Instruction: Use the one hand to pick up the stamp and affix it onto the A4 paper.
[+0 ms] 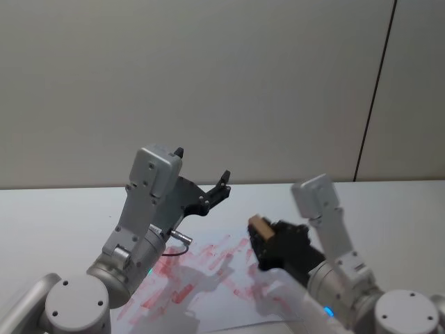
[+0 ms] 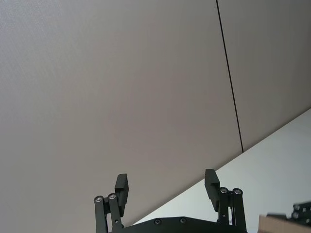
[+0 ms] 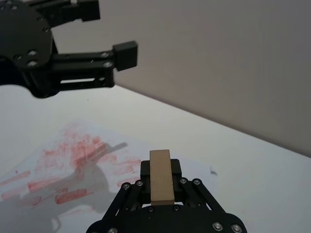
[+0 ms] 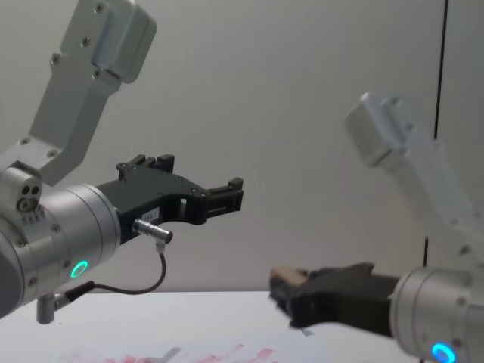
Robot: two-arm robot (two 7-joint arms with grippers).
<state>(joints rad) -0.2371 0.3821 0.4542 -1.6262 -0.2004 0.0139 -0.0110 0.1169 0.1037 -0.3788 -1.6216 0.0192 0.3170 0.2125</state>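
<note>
Stamp [image 3: 161,177] is a little wood block, pinched tight in the right gripper [image 1: 259,234]. Its long side points straight out past the fingertips. It hangs in the air over the A4 paper [image 1: 222,300], not touching it. The sheet lies below, so the next move is likely down. The left gripper [image 2: 165,187] is higher up beside it, fingers wide apart, holding nothing.

No lettering, number or brand can be read anywhere. The A4 paper [image 1: 208,285] carries rows of red-pink prints, all smeared into streaks, no character legible in them. The wooden faces of the stamp [image 3: 161,175] that show are plain.
</note>
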